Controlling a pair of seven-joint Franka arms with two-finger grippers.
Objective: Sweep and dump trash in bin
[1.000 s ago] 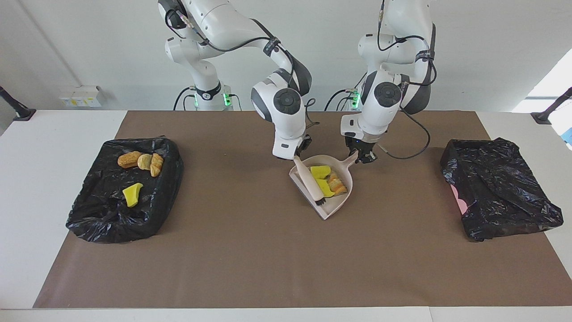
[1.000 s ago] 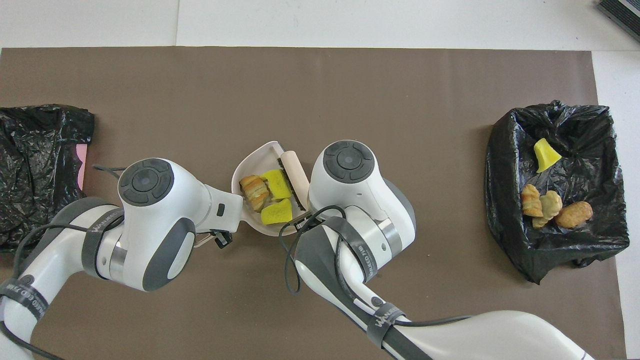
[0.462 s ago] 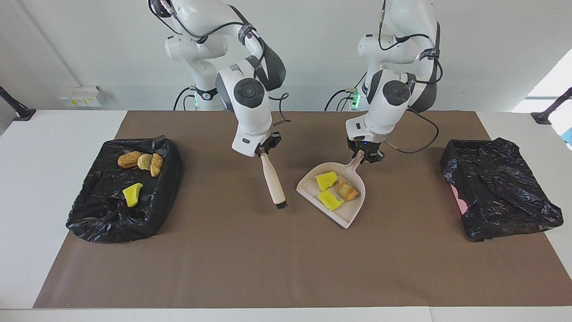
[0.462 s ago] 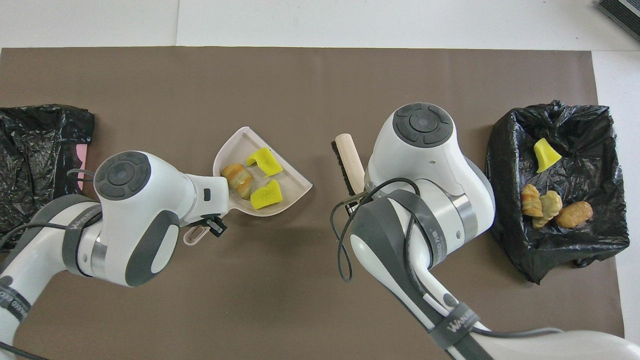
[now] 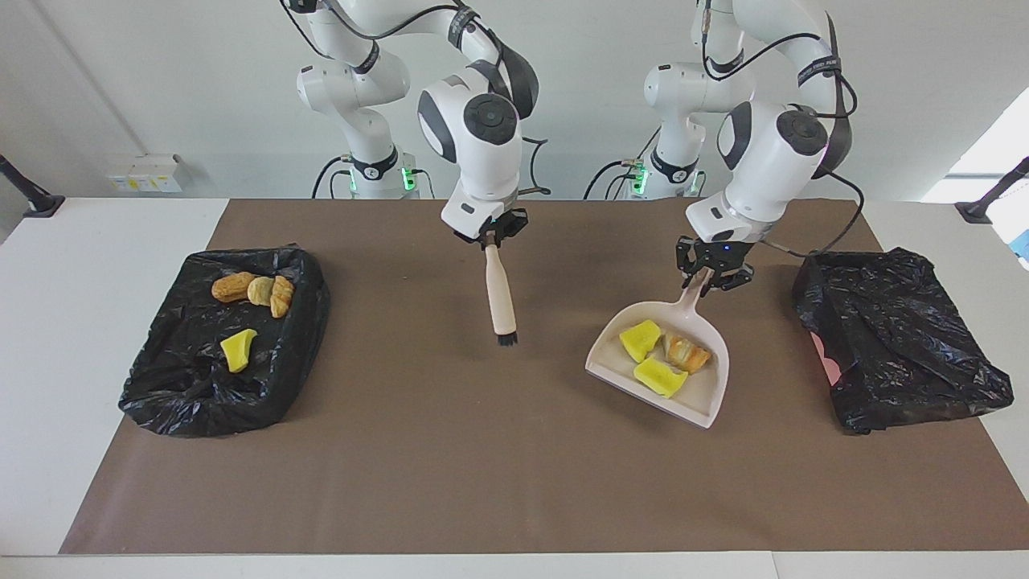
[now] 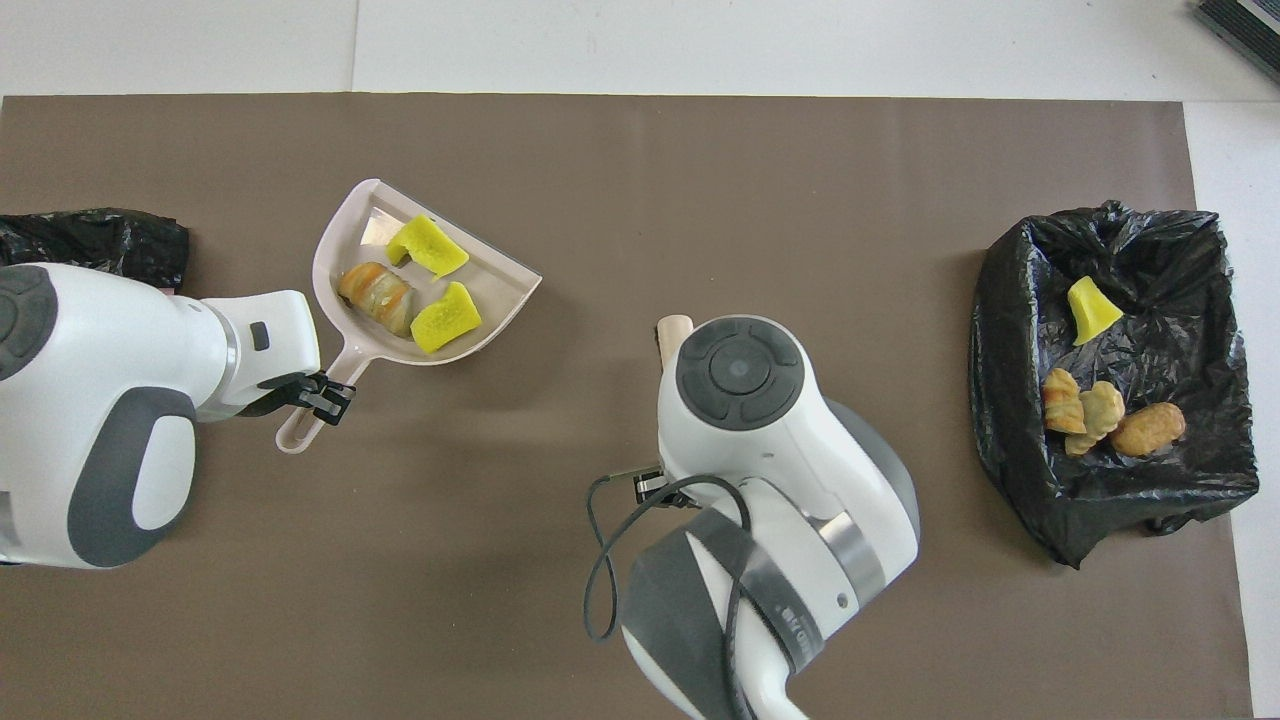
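My left gripper [image 5: 714, 273] [image 6: 318, 392] is shut on the handle of the pale dustpan [image 5: 701, 396] [image 6: 497, 283]. It holds the pan off the brown mat, beside the bin [image 5: 908, 362] at the left arm's end. In the pan lies trash: two yellow chunks [image 5: 641, 339] [image 6: 446, 317] and a bread-like piece [image 5: 687, 352] [image 6: 377, 297]. My right gripper [image 5: 492, 233] is shut on the handle of the brush [image 5: 500, 297], which is held about level over the middle of the mat. In the overhead view the right arm hides all but the brush's end [image 6: 673, 335].
A second black-lined bin [image 5: 185, 402] [image 6: 1100, 500] at the right arm's end holds three bread-like pieces [image 5: 253, 289] and a yellow chunk [image 5: 238, 351]. The brown mat [image 5: 450, 466] covers most of the white table. Pink shows at the edge of the bin at the left arm's end.
The brush came out of the dustpan and now is held about level over the mat's middle. The left gripper carried the loaded dustpan up and toward the left arm's end.
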